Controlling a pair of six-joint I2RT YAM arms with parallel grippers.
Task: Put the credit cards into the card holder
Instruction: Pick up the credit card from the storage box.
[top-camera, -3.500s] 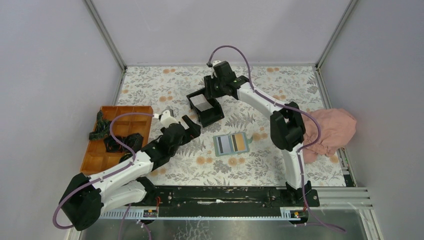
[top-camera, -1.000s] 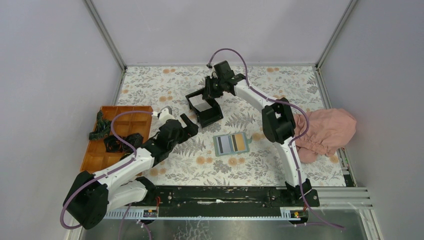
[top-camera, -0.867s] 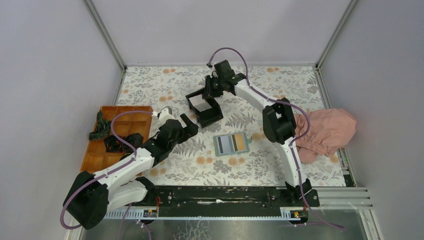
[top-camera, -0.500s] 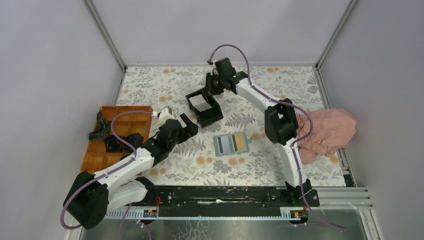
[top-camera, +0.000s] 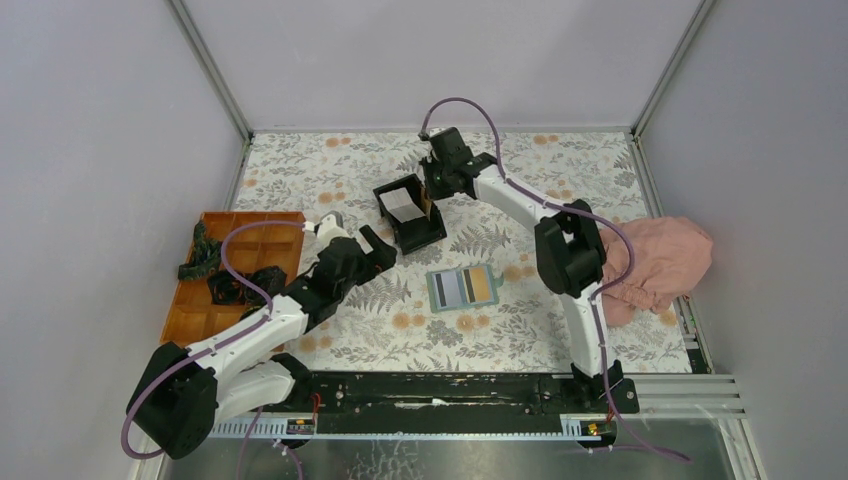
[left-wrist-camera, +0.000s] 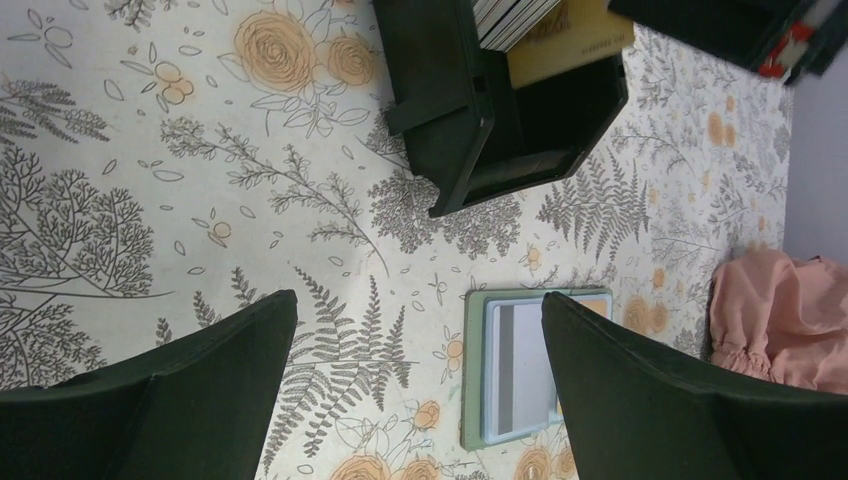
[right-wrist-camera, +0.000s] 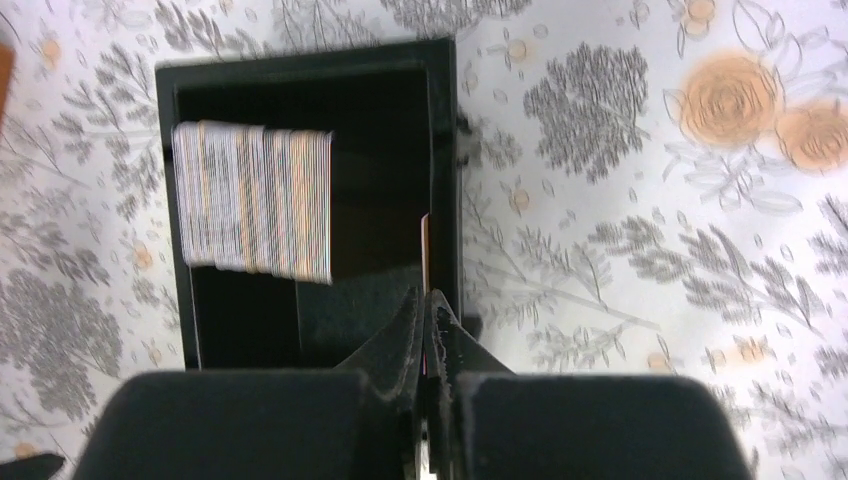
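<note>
The card holder (top-camera: 462, 288) lies open on the floral table, sage-green rimmed, with a grey-striped card (left-wrist-camera: 525, 370) on its blue inside face. More credit cards (right-wrist-camera: 252, 200) stand as a stack inside a black open-top box (top-camera: 410, 232). My right gripper (right-wrist-camera: 424, 297) reaches into that box by its right wall. It is shut on one thin card (right-wrist-camera: 424, 240), seen edge-on here. The left wrist view shows a tan face on this card (left-wrist-camera: 570, 45). My left gripper (left-wrist-camera: 418, 300) hovers open and holds nothing, left of the card holder (left-wrist-camera: 475, 370).
An orange compartment tray (top-camera: 235, 225) with dark tangled items sits at the left edge. A pink cloth (top-camera: 660, 260) lies bunched at the right edge. The black box (left-wrist-camera: 450, 110) stands behind the card holder, mid-table.
My right gripper's jaws have closed onto a card at the box's right wall, and the box has shifted a little. The left arm has stayed put and open.
</note>
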